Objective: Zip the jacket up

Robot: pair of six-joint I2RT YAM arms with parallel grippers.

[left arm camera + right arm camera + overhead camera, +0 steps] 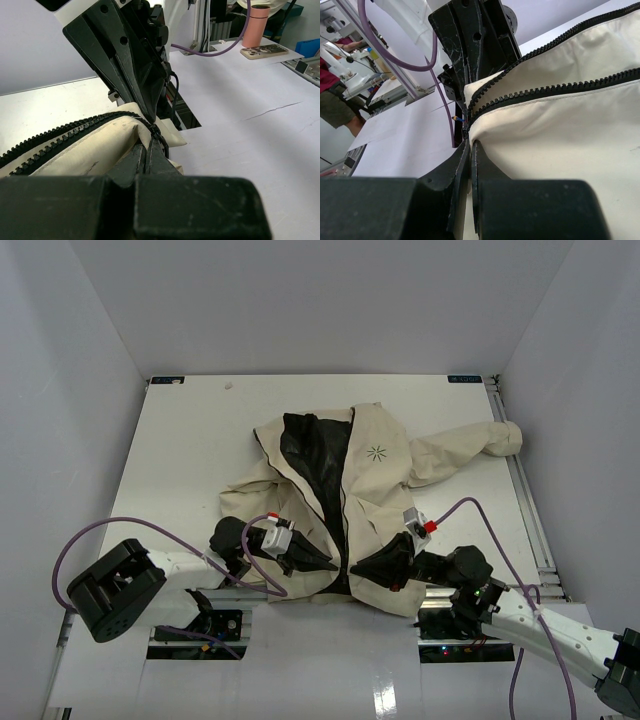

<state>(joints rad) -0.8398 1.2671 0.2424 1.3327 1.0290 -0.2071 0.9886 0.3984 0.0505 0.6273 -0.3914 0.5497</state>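
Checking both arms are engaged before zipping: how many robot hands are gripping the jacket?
2. The left hand pinches the bottom hem of the cream-beige fabric jacket, just left of its dark front zipper; the right hand pinches the hem just right of it.

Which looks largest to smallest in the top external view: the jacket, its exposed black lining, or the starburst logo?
1. the jacket, by far the largest
2. black lining, a clearly smaller panel inside the open front
3. starburst logo, tiny on the chest
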